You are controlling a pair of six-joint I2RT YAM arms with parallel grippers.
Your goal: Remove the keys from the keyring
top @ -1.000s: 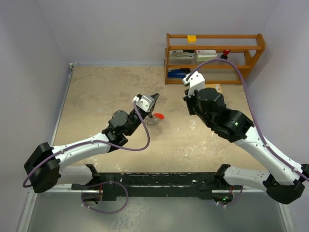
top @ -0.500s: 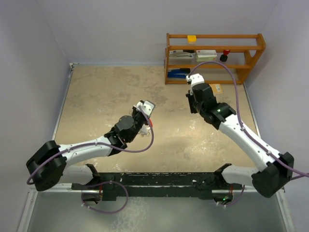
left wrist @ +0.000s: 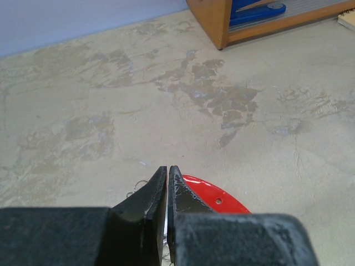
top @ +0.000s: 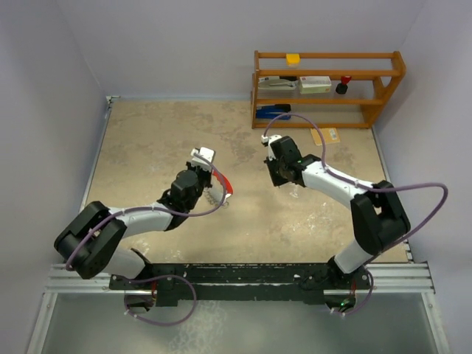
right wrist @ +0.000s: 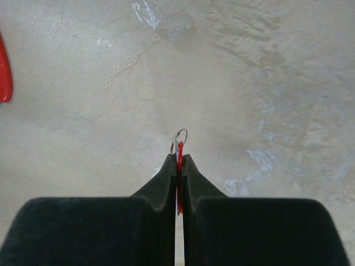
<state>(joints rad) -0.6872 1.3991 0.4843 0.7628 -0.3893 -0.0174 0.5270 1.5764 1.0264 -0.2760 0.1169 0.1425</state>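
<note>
The keyring, a red crescent fob (left wrist: 217, 200) with thin silvery rings (left wrist: 138, 185), hangs above the table from my left gripper (left wrist: 167, 172). Those jaws are pressed together, a silvery sliver between them, the fob showing behind the right finger. From above, the fob (top: 225, 184) peeks out beside the left gripper (top: 216, 190). My right gripper (right wrist: 179, 158) is shut on a tiny red-headed key (right wrist: 179, 151), whose small silvery ring sticks out past the tips. In the top view the right gripper (top: 275, 179) hovers right of the fob, apart from it. The fob's tip (right wrist: 4, 66) shows at the right wrist view's left edge.
A wooden shelf (top: 328, 88) stands at the back right with boxes, a yellow block and a dark red-topped knob (top: 344, 83). Its corner (left wrist: 222, 22) holds a blue item (left wrist: 258, 10). A tan card (top: 326, 135) lies before it. Walls close in left and right.
The right arm has folded down and swung left from near the shelf toward the table's middle. The left gripper has drawn back and lowered with the red fob.
</note>
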